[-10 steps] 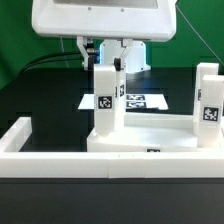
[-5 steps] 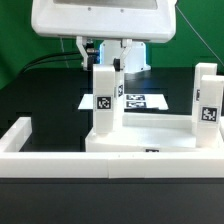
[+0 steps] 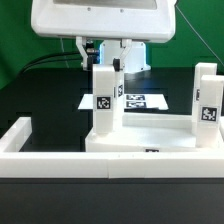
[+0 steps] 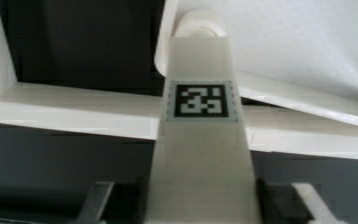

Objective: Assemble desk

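Nothing has shifted over the last second: the gripper stays clamped on the top of a leg at frame centre, so seating or screwing it looks under way. The leg stands upright, long axis vertical, foot on the tabletop, tag facing the camera.
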### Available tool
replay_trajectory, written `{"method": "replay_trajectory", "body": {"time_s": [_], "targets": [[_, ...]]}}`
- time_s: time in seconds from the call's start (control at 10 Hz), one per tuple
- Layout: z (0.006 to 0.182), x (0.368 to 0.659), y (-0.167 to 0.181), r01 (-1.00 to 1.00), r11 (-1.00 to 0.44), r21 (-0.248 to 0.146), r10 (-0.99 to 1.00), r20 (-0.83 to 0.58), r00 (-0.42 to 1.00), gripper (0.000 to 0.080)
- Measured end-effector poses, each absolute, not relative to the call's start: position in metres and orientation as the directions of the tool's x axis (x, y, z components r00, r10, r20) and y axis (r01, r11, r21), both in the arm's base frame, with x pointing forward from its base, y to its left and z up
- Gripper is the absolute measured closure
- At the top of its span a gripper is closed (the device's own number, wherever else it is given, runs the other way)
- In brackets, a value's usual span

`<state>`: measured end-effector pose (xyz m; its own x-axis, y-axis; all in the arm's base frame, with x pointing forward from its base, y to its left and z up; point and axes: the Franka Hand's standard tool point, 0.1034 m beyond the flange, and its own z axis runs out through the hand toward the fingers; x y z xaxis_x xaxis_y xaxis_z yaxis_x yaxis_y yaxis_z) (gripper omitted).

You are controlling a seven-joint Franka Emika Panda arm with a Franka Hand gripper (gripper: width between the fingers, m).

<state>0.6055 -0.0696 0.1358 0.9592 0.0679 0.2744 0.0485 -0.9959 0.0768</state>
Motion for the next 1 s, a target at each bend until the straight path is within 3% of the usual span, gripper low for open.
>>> {"method": "replay_trajectory", "body": {"time_s": [0.5, 1.0], "targets": [[0.136, 0.6072, -0.0687, 0.044, -0.996, 0.081, 0.065, 0.289, 0.955, 0.0511], [0.1354, 0.6078, -0.0673, -0.038, -0.997, 0.061, -0.015, 0.335, 0.942, 0.0511]]}}
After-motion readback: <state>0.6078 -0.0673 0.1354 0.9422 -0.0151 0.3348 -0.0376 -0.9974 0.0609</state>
